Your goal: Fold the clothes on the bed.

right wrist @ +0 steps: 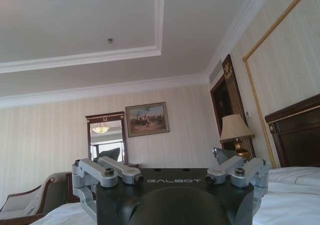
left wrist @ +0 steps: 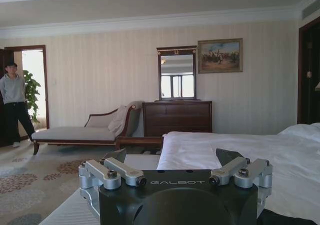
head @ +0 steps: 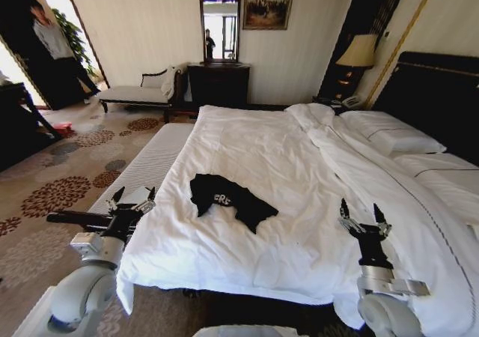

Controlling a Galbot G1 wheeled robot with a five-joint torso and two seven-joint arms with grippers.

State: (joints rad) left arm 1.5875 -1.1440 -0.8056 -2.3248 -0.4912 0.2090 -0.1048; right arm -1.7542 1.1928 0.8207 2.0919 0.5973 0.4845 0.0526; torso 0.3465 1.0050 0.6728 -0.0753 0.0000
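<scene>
Shirt [head: 228,199] — black, crumpled, white letters partly showing — lies on the white duvet of the bed [head: 254,150], near the foot end and closer to my left side than my right. Its long axis runs diagonally, from a bunched end nearer the left edge of the mattress toward a trailing corner pointing to my right and back at me. My left gripper [head: 133,199] hovers at the bed's left edge, fingers spread open and holding nothing, with the shirt just ahead and inboard of it; I judge it the nearer arm. My right gripper [head: 364,219] stands over the duvet's near side, toward the headboard, also open and empty, well apart from the shirt across bare duvet. There's open bedding all around the garment — plenty of flat room toward the headboard [head: 438,97] for spreading it out. The striped bench [head: 150,165] sits just beside the mattress on my left, so that arm's elbow has less clearance.
</scene>
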